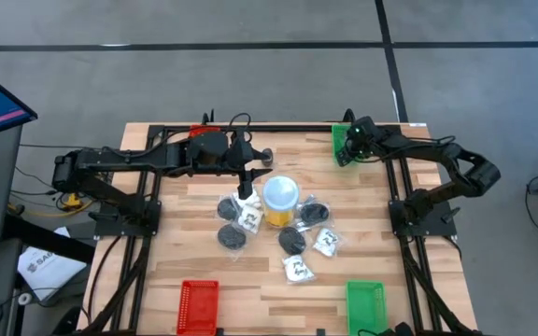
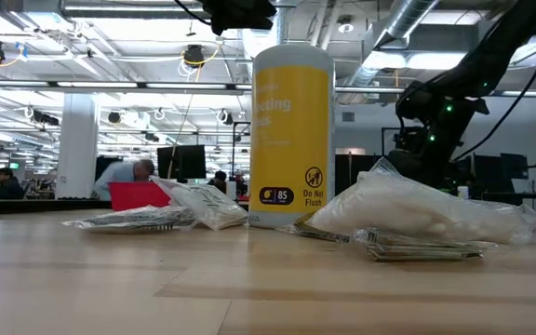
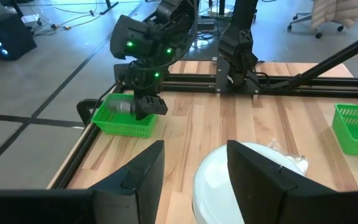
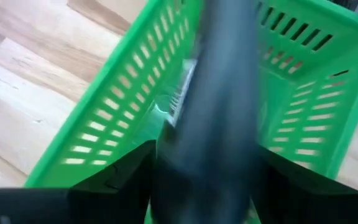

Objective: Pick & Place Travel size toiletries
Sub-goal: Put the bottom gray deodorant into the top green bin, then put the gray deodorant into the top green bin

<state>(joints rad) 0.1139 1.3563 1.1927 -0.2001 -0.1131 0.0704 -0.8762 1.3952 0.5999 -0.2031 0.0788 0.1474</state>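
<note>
Two trays sit at the near edge of the bench, a red tray and a green tray. Past them the travel size toiletries lie scattered mid-bench: clear packets and black roundish pieces, ringed loosely around the yellow jar. My left gripper hangs just beside the jar, above its pale lid, fingers spread apart with nothing between them. Farthest off, my right gripper is over the green basket at the far right corner. A dark blurred shape shows there against the basket's slatted walls. Whether that gripper grips it or has let go, I cannot tell.
</note>
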